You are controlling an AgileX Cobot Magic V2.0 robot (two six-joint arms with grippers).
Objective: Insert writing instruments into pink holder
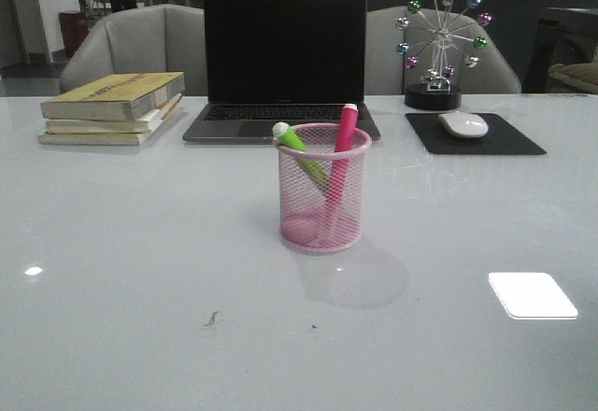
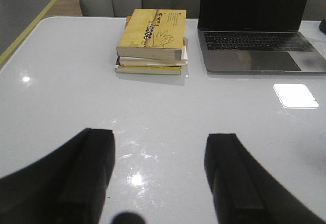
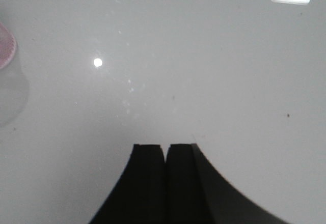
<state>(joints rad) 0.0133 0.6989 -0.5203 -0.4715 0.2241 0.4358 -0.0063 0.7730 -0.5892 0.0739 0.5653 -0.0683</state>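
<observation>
The pink holder (image 1: 323, 196) stands upright at the middle of the white table. Both writing instruments lean inside it: the lime green marker (image 1: 298, 149) with its pale cap over the left rim, and the pink marker (image 1: 342, 145) sticking up at the right. Neither arm shows in the front view. In the left wrist view my left gripper (image 2: 161, 155) is open over bare table, nothing between its fingers. In the right wrist view my right gripper (image 3: 166, 150) is shut on nothing, and a sliver of the pink holder (image 3: 6, 46) sits at the frame's edge.
A stack of books (image 1: 114, 107) lies at the back left and shows again as the books (image 2: 153, 40) in the left wrist view. An open laptop (image 1: 283, 61) stands behind the holder. A white mouse (image 1: 463, 125) on a black pad and a ball ornament (image 1: 439, 47) are at the back right.
</observation>
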